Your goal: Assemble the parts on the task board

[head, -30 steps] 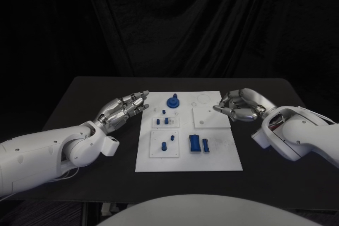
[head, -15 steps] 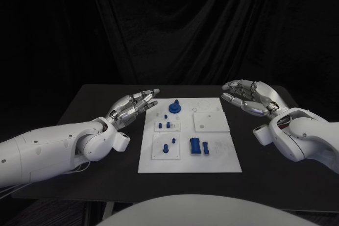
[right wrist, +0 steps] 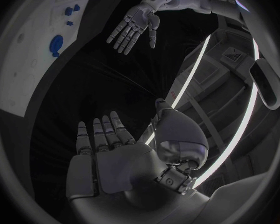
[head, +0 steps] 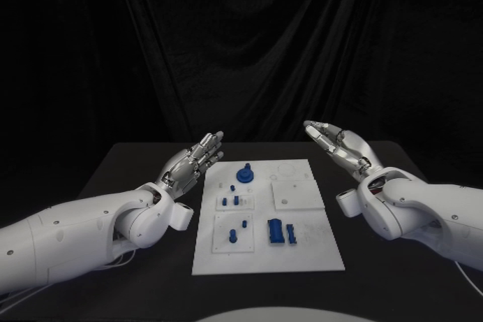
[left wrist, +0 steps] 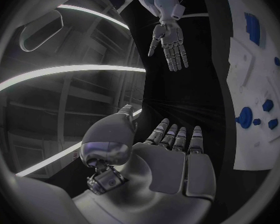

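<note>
Both our hands are raised off the table with fingers spread, holding nothing: left hand [head: 194, 161] just beside the board [head: 302, 255]'s far left corner, right hand [head: 336, 147] beyond its far right corner. Most of the blue parts [head: 275, 230] lie on the board's left half, nearer our left hand

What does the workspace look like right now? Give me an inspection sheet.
Surface: black table, dark all over.
Job's things: white task board lies mid-table; blue parts lie and stand on it, untouched.
Clutter: nothing seen.
Robot hands: left robot hand and right robot hand are raised beside the board, fingers apart, holding nothing.
Cables: thin wires under the left arm, at the picture's lower left.
Surroundings: black curtain behind the table.
</note>
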Robot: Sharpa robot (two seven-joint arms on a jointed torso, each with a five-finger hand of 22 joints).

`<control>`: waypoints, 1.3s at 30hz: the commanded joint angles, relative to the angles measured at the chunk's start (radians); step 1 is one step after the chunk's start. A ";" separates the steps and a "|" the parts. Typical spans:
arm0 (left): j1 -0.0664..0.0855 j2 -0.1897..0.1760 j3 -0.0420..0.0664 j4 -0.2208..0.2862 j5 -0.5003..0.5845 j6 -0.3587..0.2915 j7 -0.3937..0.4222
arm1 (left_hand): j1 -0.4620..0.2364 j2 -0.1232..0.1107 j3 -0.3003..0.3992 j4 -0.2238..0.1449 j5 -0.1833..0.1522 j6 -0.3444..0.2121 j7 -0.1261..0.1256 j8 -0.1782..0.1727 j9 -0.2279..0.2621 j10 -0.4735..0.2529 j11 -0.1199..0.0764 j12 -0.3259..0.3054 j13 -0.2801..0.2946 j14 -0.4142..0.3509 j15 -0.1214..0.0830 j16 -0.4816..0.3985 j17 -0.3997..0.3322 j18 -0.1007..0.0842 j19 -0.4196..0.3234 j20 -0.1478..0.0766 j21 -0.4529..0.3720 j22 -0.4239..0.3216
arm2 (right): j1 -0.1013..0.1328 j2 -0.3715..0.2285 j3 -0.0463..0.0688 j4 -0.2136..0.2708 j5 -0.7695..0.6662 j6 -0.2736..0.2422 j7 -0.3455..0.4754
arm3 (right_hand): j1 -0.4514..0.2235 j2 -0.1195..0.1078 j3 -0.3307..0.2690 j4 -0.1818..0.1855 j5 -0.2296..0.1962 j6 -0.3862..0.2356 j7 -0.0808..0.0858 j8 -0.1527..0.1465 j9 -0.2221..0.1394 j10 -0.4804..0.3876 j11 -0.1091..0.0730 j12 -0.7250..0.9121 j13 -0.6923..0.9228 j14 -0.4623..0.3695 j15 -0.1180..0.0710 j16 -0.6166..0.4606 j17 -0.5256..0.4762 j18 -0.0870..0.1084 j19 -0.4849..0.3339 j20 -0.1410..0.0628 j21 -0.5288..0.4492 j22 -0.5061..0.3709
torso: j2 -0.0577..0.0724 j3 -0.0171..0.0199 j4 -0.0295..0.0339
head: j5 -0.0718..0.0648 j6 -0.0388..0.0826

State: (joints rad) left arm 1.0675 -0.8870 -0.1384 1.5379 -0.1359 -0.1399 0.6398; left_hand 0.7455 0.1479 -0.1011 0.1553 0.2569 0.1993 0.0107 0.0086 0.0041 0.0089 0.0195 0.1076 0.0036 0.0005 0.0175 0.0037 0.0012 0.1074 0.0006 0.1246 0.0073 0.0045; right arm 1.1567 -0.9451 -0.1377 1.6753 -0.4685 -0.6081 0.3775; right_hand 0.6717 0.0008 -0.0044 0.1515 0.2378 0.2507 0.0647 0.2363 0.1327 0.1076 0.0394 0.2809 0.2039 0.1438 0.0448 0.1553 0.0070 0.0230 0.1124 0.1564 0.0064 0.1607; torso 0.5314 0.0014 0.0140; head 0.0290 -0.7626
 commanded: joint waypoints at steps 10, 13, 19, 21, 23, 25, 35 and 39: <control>-0.013 0.077 0.099 0.024 0.107 -0.486 -0.091 | -0.394 -0.078 0.101 -0.155 -0.136 -0.105 -0.011 -0.009 -0.004 -0.009 -0.019 -0.108 -0.004 0.000 -0.018 -0.004 -0.001 -0.107 -0.001 -0.125 -0.007 -0.004 | -0.092 0.142 0.118 -0.091 0.419 -0.147 0.128 | -0.356 -0.001 0.004 -0.078 -0.126 -0.132 -0.065 -0.125 -0.133 -0.108 -0.039 -0.149 -0.108 -0.073 -0.045 -0.082 -0.007 -0.023 -0.112 -0.086 -0.006 -0.085 | 0.012 -0.0013 -0.0131 | -0.027 0.150; -0.015 0.092 0.118 0.028 0.121 -0.558 -0.105 | -0.441 -0.148 0.101 -0.155 -0.152 -0.116 -0.011 -0.009 -0.004 -0.009 -0.019 -0.108 -0.004 0.000 -0.018 -0.004 -0.001 -0.107 -0.001 -0.125 -0.007 -0.004 | -0.103 0.159 0.133 -0.102 0.456 -0.158 0.139 | -0.394 -0.001 0.004 -0.151 -0.139 -0.145 -0.065 -0.138 -0.133 -0.108 -0.039 -0.165 -0.119 -0.144 -0.045 -0.155 -0.007 -0.023 -0.112 -0.156 -0.006 -0.161 | 0.013 -0.0014 -0.0139 | -0.029 0.161; -0.017 0.106 0.137 0.032 0.135 -0.626 -0.119 | -0.508 -0.148 0.101 -0.155 -0.175 -0.199 -0.011 -0.009 -0.004 -0.009 -0.019 -0.108 -0.004 0.000 -0.018 -0.004 -0.001 -0.107 -0.001 -0.125 -0.007 -0.004 | -0.107 0.165 0.138 -0.105 0.468 -0.162 0.142 | -0.458 -0.001 0.004 -0.151 -0.162 -0.168 -0.065 -0.161 -0.133 -0.108 -0.039 -0.192 -0.204 -0.144 -0.045 -0.155 -0.007 -0.023 -0.112 -0.156 -0.006 -0.161 | 0.013 -0.0014 -0.0140 | -0.029 0.163; -0.017 0.107 0.138 0.032 0.136 -0.630 -0.120 | -0.523 -0.148 0.101 -0.155 -0.181 -0.199 -0.011 -0.009 -0.004 -0.009 -0.019 -0.108 -0.004 0.000 -0.018 -0.004 -0.001 -0.107 -0.001 -0.125 -0.007 -0.004 | -0.107 0.165 0.138 -0.105 0.468 -0.162 0.142 | -0.472 -0.001 0.004 -0.151 -0.167 -0.173 -0.065 -0.166 -0.133 -0.108 -0.039 -0.197 -0.204 -0.144 -0.045 -0.155 -0.007 -0.023 -0.112 -0.156 -0.006 -0.161 | 0.013 -0.0014 -0.0140 | -0.029 0.163; -0.017 0.107 0.138 0.032 0.136 -0.630 -0.120 | -0.541 -0.148 0.101 -0.155 -0.186 -0.199 -0.011 -0.009 -0.004 -0.009 -0.019 -0.108 -0.004 0.000 -0.018 -0.004 -0.001 -0.107 -0.001 -0.125 -0.007 -0.004 | -0.107 0.165 0.138 -0.105 0.468 -0.162 0.142 | -0.487 -0.001 0.004 -0.151 -0.238 -0.178 -0.065 -0.236 -0.133 -0.108 -0.039 -0.204 -0.204 -0.144 -0.045 -0.155 -0.007 -0.023 -0.112 -0.156 -0.006 -0.161 | 0.013 -0.0014 -0.0140 | -0.029 0.163; -0.017 0.107 0.138 0.032 0.136 -0.630 -0.120 | -0.559 -0.148 0.101 -0.155 -0.257 -0.199 -0.011 -0.009 -0.004 -0.009 -0.019 -0.108 -0.004 0.000 -0.018 -0.004 -0.001 -0.107 -0.001 -0.125 -0.007 -0.004 | -0.107 0.165 0.138 -0.105 0.468 -0.162 0.142 | -0.504 -0.001 0.004 -0.151 -0.238 -0.251 -0.065 -0.236 -0.133 -0.108 -0.039 -0.281 -0.204 -0.144 -0.045 -0.155 -0.007 -0.023 -0.112 -0.156 -0.006 -0.161 | 0.013 -0.0014 -0.0140 | -0.029 0.163; -0.017 0.107 0.138 0.032 0.136 -0.630 -0.120 | -0.622 -0.148 0.101 -0.155 -0.257 -0.199 -0.011 -0.009 -0.004 -0.009 -0.019 -0.108 -0.004 0.000 -0.018 -0.004 -0.001 -0.107 -0.001 -0.125 -0.007 -0.004 | -0.107 0.165 0.138 -0.105 0.468 -0.162 0.142 | -0.573 -0.001 0.004 -0.151 -0.238 -0.251 -0.065 -0.236 -0.133 -0.108 -0.039 -0.281 -0.204 -0.144 -0.045 -0.155 -0.007 -0.023 -0.112 -0.156 -0.006 -0.161 | 0.013 -0.0014 -0.0140 | -0.029 0.163; -0.017 0.107 0.138 0.032 0.136 -0.630 -0.120 | -0.663 -0.148 0.101 -0.155 -0.257 -0.199 -0.011 -0.009 -0.004 -0.009 -0.019 -0.108 -0.004 0.000 -0.018 -0.004 -0.001 -0.107 -0.001 -0.125 -0.007 -0.004 | -0.107 0.165 0.138 -0.105 0.468 -0.162 0.142 | -0.672 -0.001 0.004 -0.151 -0.238 -0.251 -0.065 -0.236 -0.133 -0.108 -0.039 -0.281 -0.204 -0.144 -0.045 -0.155 -0.007 -0.023 -0.112 -0.156 -0.006 -0.161 | 0.013 -0.0014 -0.0140 | -0.029 0.163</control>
State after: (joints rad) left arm 1.0508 -0.7817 -0.0015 1.5673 -0.0039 -0.7562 0.5119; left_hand 0.0909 0.0003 0.0006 0.0067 0.0030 0.0037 0.0000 0.0048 0.0016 0.0009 0.0044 0.0059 0.0013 -0.0014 0.0052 0.0037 0.0009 0.0055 -0.0012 0.0089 0.0035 0.0009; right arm 1.0519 -0.7799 -0.0012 1.5693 -0.0014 -0.7566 0.5079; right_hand 0.0087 0.0015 0.0002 0.0080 0.0035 0.0046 0.0007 0.0035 0.0010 0.0052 -0.0016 0.0035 0.0009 0.0064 0.0008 0.0061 0.0014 0.0074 0.0003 0.0050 0.0064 0.0009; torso 0.5442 0.0000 0.0000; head 0.0001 -0.6000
